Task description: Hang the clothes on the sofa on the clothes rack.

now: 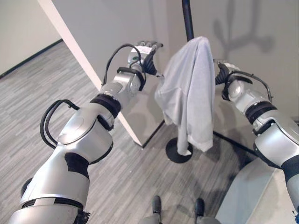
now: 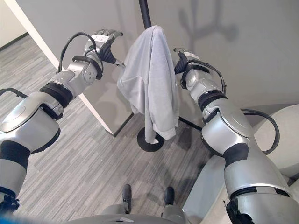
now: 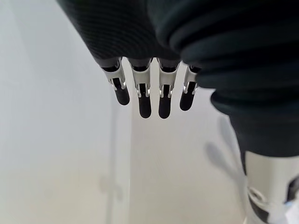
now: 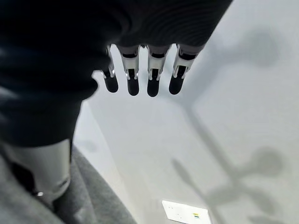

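Observation:
A light grey garment (image 1: 189, 93) hangs partway up the black clothes rack pole (image 1: 188, 18), reaching down toward the rack's round base (image 1: 177, 151). My left hand (image 1: 144, 51) is raised just left of the garment, a little apart from it. Its fingers (image 3: 145, 100) are straight and hold nothing. My right hand (image 2: 184, 59) is up against the garment's right side. Its fingers (image 4: 133, 84) are straight too, pointing at the wall, and grey cloth (image 4: 93, 205) lies beside its thumb (image 4: 46, 172).
A white partition wall (image 1: 84, 60) stands left of the rack, its corner close to my left arm. A pale grey sofa (image 1: 252, 196) sits at the lower right. The grey wall (image 2: 243, 42) is right behind the rack.

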Robot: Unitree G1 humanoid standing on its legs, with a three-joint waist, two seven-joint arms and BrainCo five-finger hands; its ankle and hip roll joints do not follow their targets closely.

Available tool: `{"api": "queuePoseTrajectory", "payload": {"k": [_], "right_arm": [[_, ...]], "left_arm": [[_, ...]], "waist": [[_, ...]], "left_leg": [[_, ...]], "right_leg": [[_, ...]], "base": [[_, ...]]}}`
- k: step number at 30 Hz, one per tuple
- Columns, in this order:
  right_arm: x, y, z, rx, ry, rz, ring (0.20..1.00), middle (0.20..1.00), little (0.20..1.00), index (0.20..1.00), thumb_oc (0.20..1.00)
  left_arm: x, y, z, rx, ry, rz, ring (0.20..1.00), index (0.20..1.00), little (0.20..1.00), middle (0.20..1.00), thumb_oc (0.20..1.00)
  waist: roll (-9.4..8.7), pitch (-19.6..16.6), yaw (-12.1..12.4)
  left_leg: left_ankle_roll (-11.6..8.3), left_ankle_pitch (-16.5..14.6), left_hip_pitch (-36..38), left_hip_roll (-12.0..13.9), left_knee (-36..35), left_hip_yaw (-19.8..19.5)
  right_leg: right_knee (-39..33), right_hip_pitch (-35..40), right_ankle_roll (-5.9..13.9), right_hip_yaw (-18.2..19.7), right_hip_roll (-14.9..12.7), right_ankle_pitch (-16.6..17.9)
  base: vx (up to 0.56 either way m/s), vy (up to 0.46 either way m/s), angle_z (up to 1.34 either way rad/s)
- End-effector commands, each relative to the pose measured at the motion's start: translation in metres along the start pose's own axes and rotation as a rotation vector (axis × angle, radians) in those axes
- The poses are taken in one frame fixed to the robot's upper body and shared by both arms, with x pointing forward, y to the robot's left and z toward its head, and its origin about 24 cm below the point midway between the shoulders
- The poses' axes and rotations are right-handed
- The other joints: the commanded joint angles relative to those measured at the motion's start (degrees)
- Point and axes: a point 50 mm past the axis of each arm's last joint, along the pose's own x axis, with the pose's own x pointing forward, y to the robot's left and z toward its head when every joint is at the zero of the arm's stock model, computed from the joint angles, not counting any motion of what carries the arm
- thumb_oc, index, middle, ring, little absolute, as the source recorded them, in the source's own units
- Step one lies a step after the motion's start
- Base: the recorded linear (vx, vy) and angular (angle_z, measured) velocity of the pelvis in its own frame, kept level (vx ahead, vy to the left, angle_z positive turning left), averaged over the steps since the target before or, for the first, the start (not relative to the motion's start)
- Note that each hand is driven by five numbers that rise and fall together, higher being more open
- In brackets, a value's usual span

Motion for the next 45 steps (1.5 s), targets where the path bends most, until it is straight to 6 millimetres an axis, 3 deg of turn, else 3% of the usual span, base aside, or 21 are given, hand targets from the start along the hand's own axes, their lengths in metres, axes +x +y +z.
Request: {"api": "queuePoseTrajectory", "payload": {"k": [1, 7, 10, 11, 14, 15, 17, 18, 19, 20, 21, 22, 25, 31, 34, 35, 37, 39, 40, 44, 45], "right_arm": [[0.002, -0.043, -0.006, 0.152, 0.006, -0.173, 1.0, 1.0, 1.0, 1.0, 1.0], [-0.014, -0.039, -0.028, 0.389, -0.033, -0.233, 1.0, 1.0, 1.0, 1.0, 1.0], [-0.043, -0.028, -0.054, 0.461, -0.077, -0.263, 1.0, 1.0, 1.0, 1.0, 1.0], [-0.044, -0.026, -0.054, 0.46, -0.075, -0.26, 1.0, 1.0, 1.0, 1.0, 1.0], [-0.093, -0.004, -0.092, 0.506, -0.058, -0.267, 1.0, 1.0, 1.0, 1.0, 1.0], [-0.095, -0.003, -0.093, 0.504, -0.054, -0.263, 1.0, 1.0, 1.0, 1.0, 1.0], [-0.13, 0.006, -0.117, 0.509, -0.014, -0.276, 1.0, 1.0, 1.0, 1.0, 1.0], [-0.132, 0.007, -0.117, 0.508, -0.011, -0.273, 1.0, 1.0, 1.0, 1.0, 1.0], [-0.153, 0.017, -0.128, 0.591, 0.016, -0.279, 1.0, 1.0, 1.0, 1.0, 1.0], [-0.155, 0.017, -0.128, 0.591, 0.019, -0.275, 1.0, 1.0, 1.0, 1.0, 1.0], [-0.166, 0.026, -0.132, 0.635, 0.035, -0.261, 1.0, 1.0, 1.0, 1.0, 1.0], [-0.188, 0.044, -0.137, 0.724, 0.069, -0.225, 1.0, 1.0, 1.0, 1.0, 1.0], [-0.217, 0.068, -0.145, 0.762, 0.13, -0.142, 1.0, 1.0, 1.0, 1.0, 1.0], [-0.255, 0.113, -0.156, 0.819, 0.268, 0.015, 1.0, 1.0, 1.0, 1.0, 1.0], [-0.277, 0.161, -0.162, 0.875, 0.433, 0.142, 1.0, 1.0, 1.0, 1.0, 1.0], [-0.277, 0.161, -0.162, 0.875, 0.432, 0.142, 1.0, 1.0, 1.0, 1.0, 1.0], [-0.304, 0.208, -0.165, 0.879, 0.613, 0.288, 1.0, 1.0, 1.0, 1.0, 1.0], [-0.304, 0.208, -0.165, 0.88, 0.612, 0.287, 1.0, 1.0, 1.0, 1.0, 1.0], [-0.333, 0.242, -0.165, 0.904, 0.784, 0.388, 1.0, 1.0, 1.0, 1.0, 1.0], [-0.376, 0.273, -0.17, 0.878, 1.043, 0.499, 1.0, 1.0, 1.0, 1.0, 1.0], [-0.375, 0.273, -0.17, 0.878, 1.043, 0.499, 1.0, 1.0, 1.0, 1.0, 1.0]], "left_arm": [[0.003, 0.043, -0.029, -0.149, 0.11, 0.127, 1.0, 1.0, 1.0, 1.0, 1.0], [-0.019, 0.04, -0.043, -0.458, 0.11, 0.194, 1.0, 1.0, 1.0, 1.0, 1.0], [-0.056, 0.028, -0.061, -0.645, 0.122, 0.252, 1.0, 1.0, 1.0, 1.0, 1.0], [-0.057, 0.027, -0.061, -0.645, 0.124, 0.249, 1.0, 1.0, 1.0, 1.0, 1.0], [-0.12, -0.011, -0.087, -0.808, 0.26, 0.263, 1.0, 1.0, 1.0, 1.0, 1.0], [-0.122, -0.012, -0.087, -0.81, 0.263, 0.259, 1.0, 1.0, 1.0, 1.0, 1.0], [-0.181, -0.046, -0.102, -0.967, 0.433, 0.26, 1.0, 1.0, 1.0, 1.0, 1.0], [-0.183, -0.047, -0.102, -0.968, 0.436, 0.256, 1.0, 1.0, 1.0, 1.0, 1.0], [-0.22, -0.069, -0.105, -1.106, 0.558, 0.269, 1.0, 1.0, 1.0, 1.0, 1.0], [-0.221, -0.07, -0.105, -1.107, 0.56, 0.265, 1.0, 1.0, 1.0, 1.0, 1.0], [-0.238, -0.081, -0.102, -1.184, 0.617, 0.268, 1.0, 1.0, 1.0, 1.0, 1.0], [-0.275, -0.1, -0.098, -1.294, 0.736, 0.265, 1.0, 1.0, 1.0, 1.0, 1.0], [-0.33, -0.136, -0.086, -1.444, 0.953, 0.216, 1.0, 1.0, 1.0, 1.0, 1.0], [-0.398, -0.182, -0.059, -1.362, 1.146, -0.167, 1.0, 1.0, 1.0, 1.0, 1.0], [-0.419, -0.208, -0.04, -1.341, 1.248, -0.325, 1.0, 1.0, 1.0, 1.0, 1.0], [-0.419, -0.208, -0.04, -1.341, 1.247, -0.324, 1.0, 1.0, 1.0, 1.0, 1.0], [-0.432, -0.222, -0.025, -1.278, 1.266, -0.482, 1.0, 1.0, 1.0, 1.0, 1.0], [-0.432, -0.222, -0.025, -1.278, 1.265, -0.481, 1.0, 1.0, 1.0, 1.0, 1.0], [-0.447, -0.234, -0.014, -1.182, 1.311, -0.611, 1.0, 1.0, 1.0, 1.0, 1.0], [-0.463, -0.244, -0.002, -1.123, 1.373, -0.744, 1.0, 1.0, 1.0, 1.0, 1.0], [-0.463, -0.244, -0.002, -1.123, 1.373, -0.744, 1.0, 1.0, 1.0, 1.0, 1.0]], "waist": [[-3.26, 2.8, 1.3], [-3.42, 2.0, 1.1], [-3.74, 1.2, 1.0], [-3.73, 1.0, 1.0], [-4.18, 0.0, 1.0], [-4.13, -0.3, 1.0], [-4.35, -0.8, 1.1], [-4.32, -1.0, 1.2], [-4.32, -1.1, 1.1], [-4.32, -1.4, 1.2], [-4.32, -1.4, 1.2], [-4.34, -1.7, 1.1], [-4.19, -1.8, 0.9], [-3.95, -1.8, 0.6], [-4.17, -1.7, 0.5], [-4.22, -1.9, 0.5], [-4.45, -2.1, 0.6], [-4.46, -2.1, 0.6], [-4.72, -2.4, 0.6], [-4.62, -2.8, 0.6], [-4.62, -2.7, 0.6]], "left_leg": [[-1.08, -5.5, 4.5, -0.9, 0.2, 0.1], [-1.02, -6.3, 6.3, -0.8, 0.2, 0.6], [-0.88, -7.1, 7.8, -0.7, 0.2, 1.0], [-0.88, -7.1, 7.9, -0.7, 0.2, 1.1], [-0.55, -8.1, 9.6, -0.6, 0.2, 1.4], [-0.55, -8.1, 9.7, -0.6, 0.2, 1.4], [-0.29, -8.7, 10.7, -0.5, 0.2, 1.5], [-0.29, -8.8, 10.8, -0.5, 0.2, 1.5], [-0.11, -9.1, 11.4, -0.6, 0.2, 1.6], [-0.1, -9.1, 11.3, -0.6, 0.2, 1.6], [0.03, -9.2, 11.5, -0.6, 0.2, 1.6], [0.27, -9.3, 11.8, -0.6, 0.2, 1.6], [0.6, -9.4, 12.0, -0.7, 0.2, 1.9], [1.05, -9.2, 12.0, -0.9, 0.2, 2.5], [1.16, -9.2, 12.3, -1.0, 0.2, 2.5], [1.19, -9.0, 12.0, -1.1, 0.2, 2.5], [1.33, -9.1, 12.0, -1.2, 0.2, 2.4], [1.33, -9.1, 12.0, -1.2, 0.2, 2.4], [1.38, -9.2, 12.1, -1.5, 0.2, 2.3], [1.43, -9.5, 12.4, -1.7, 0.2, 2.3], [1.43, -9.5, 12.5, -1.7, 0.2, 2.3]], "right_leg": [[0.5, 2.4, 4.17, 0.2, -2.4, -4.1], [0.5, 4.2, 4.13, 0.0, -2.5, -4.4], [0.5, 5.6, 4.01, 0.0, -2.6, -4.9], [0.5, 5.6, 4.01, 0.0, -2.6, -4.9], [0.5, 7.4, 3.82, -0.2, -2.8, -5.6], [0.5, 7.4, 3.82, -0.2, -2.8, -5.6], [0.5, 8.6, 3.72, -0.4, -3.0, -6.1], [0.5, 8.6, 3.73, -0.4, -3.0, -6.1], [0.5, 9.2, 3.63, -0.3, -3.1, -6.4], [0.5, 9.2, 3.64, -0.3, -3.1, -6.4], [0.5, 9.4, 3.6, -0.3, -3.2, -6.4], [0.5, 9.6, 3.56, -0.3, -3.3, -6.4], [0.5, 9.5, 3.5, -0.2, -3.4, -6.3], [0.9, 8.9, 3.76, 0.1, -3.9, -5.7], [1.1, 9.0, 3.82, 0.2, -4.1, -5.7], [1.1, 8.8, 3.83, 0.2, -4.1, -5.6], [1.3, 8.7, 3.88, 0.1, -4.3, -5.5], [1.3, 8.7, 3.89, 0.1, -4.3, -5.6], [1.4, 8.7, 3.84, 0.2, -4.3, -5.6], [1.4, 9.1, 3.78, 0.0, -4.4, -5.8], [1.4, 9.1, 3.78, 0.0, -4.4, -5.8]], "base": [[0.0, 0.0, 0.0], [0.02, -0.002, -0.02], [0.05, -0.005, -0.04], [0.07, -0.008, -0.12], [0.09, -0.006, -0.09], [0.05, 0.002, -0.06], [0.06, 0.006, -0.07], [0.07, 0.02, -0.06], [0.04, 0.018, -0.03], [0.05, 0.024, -0.03], [0.0, 0.0, 0.0], [0.03, 0.032, 0.04], [0.01, 0.024, 0.01], [-0.01, 0.03, -0.03], [-0.02, 0.033, -0.07], [-0.01, 0.02, -0.03], [-0.01, 0.01, -0.02], [0.0, 0.0, 0.0], [0.0, 0.0, 0.0], [0.0, 0.007, -0.01], [0.0, 0.0, 0.0]]}}
